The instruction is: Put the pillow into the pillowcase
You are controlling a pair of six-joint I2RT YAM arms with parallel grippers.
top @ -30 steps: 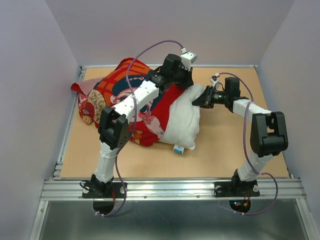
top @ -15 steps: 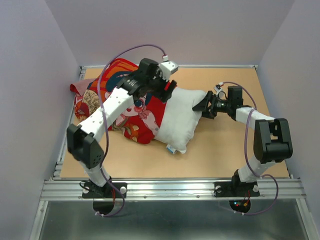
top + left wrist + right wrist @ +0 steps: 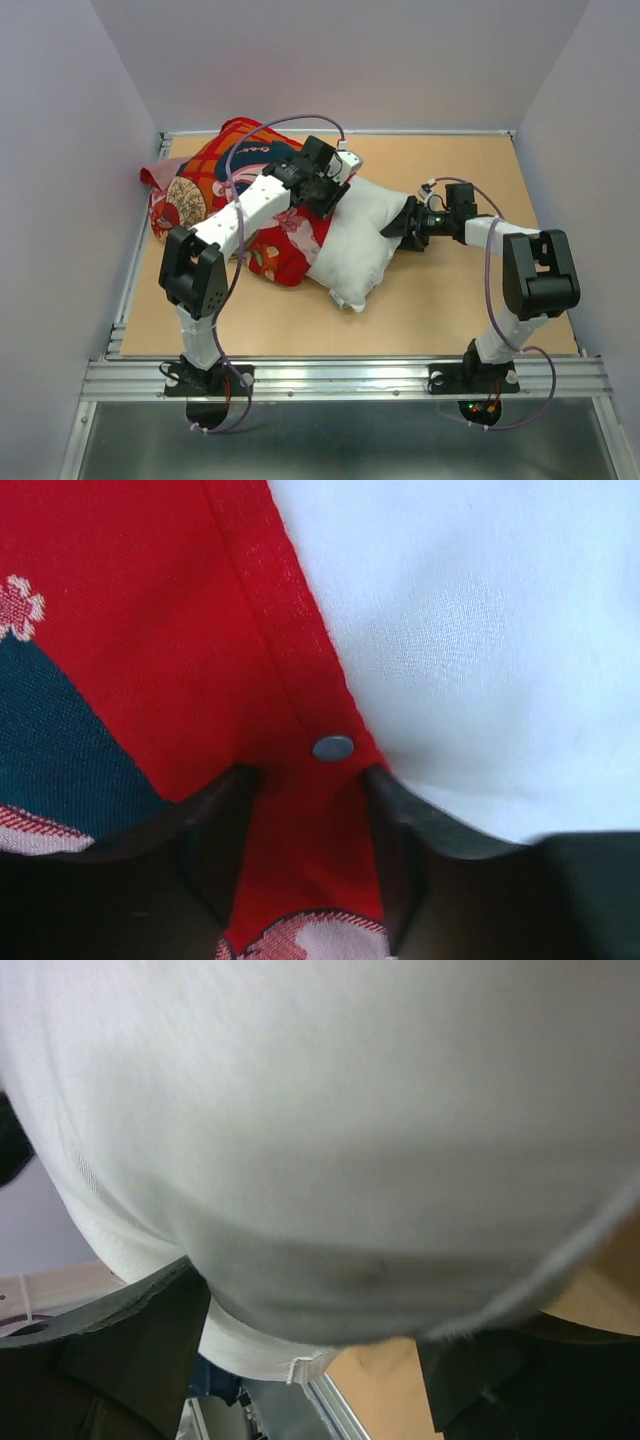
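Leftward, we see the pillowcase (image 3: 215, 190) bunched on the bench (image 3: 450, 300), bright red face up. Our left pincer (image 3: 308, 780) stands open astride its red hem, beside a snap stud (image 3: 333, 747). The pillow (image 3: 365, 235) sticks halfway out to the right, and our right pincer (image 3: 398, 225) gapes open around its right end.

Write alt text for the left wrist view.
The hemmed edge of the red pillowcase, with a small grey-blue snap, runs diagonally against the white pillow. The left gripper shows at the bottom, dark fingers apart, red cloth between them.
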